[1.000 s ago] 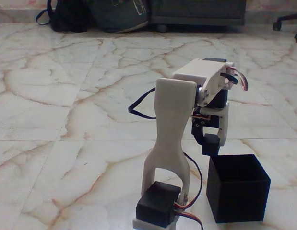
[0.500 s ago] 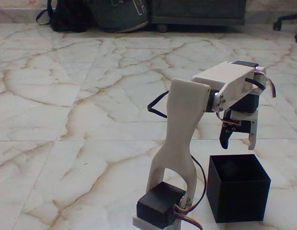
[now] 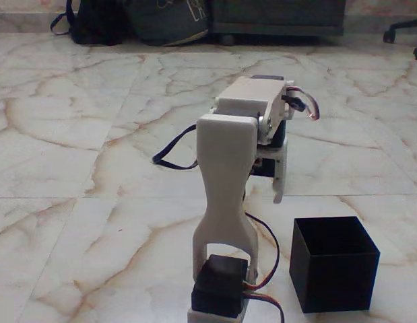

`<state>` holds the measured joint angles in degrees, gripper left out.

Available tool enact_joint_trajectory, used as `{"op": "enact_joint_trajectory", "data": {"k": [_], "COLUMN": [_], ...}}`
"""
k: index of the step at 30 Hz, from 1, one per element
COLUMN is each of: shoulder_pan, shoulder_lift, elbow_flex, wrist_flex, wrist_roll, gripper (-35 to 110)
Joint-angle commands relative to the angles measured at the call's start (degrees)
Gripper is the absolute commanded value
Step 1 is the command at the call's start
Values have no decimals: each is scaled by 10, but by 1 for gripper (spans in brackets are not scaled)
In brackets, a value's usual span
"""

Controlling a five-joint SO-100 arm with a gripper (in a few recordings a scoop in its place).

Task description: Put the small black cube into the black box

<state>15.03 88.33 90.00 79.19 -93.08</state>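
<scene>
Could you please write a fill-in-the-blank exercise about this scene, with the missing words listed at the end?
1. The matte black, thin-walled hollow box stands on a floor of ____ tiles.
2. In the fixed view, the box is to the ____ of the white plastic arm.
3. The top of the box is ____, so its inner walls show.
4. The white end effector finger hangs ____ the floor, apart from the box.

Missing words: marble; right; open; above
</scene>
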Motion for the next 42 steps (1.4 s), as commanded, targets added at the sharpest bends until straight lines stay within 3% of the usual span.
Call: {"op": "enact_joint_trajectory", "data": {"k": [1, 10, 21, 26, 33, 35, 37, 42], "shoulder_pan": [-18, -130, -151, -154, -161, -160, -158, -156], "shoulder_lift": [46, 312, 487, 518, 518, 516, 512, 512], "elbow_flex": [40, 423, 746, 812, 866, 866, 866, 866], "wrist_flex": [-31, -156, -273, -277, -388, -389, -387, -388], "wrist_roll": [13, 63, 43, 89, 215, 212, 131, 132], "gripper": [7, 6, 6, 6, 3, 3, 3, 3]}}
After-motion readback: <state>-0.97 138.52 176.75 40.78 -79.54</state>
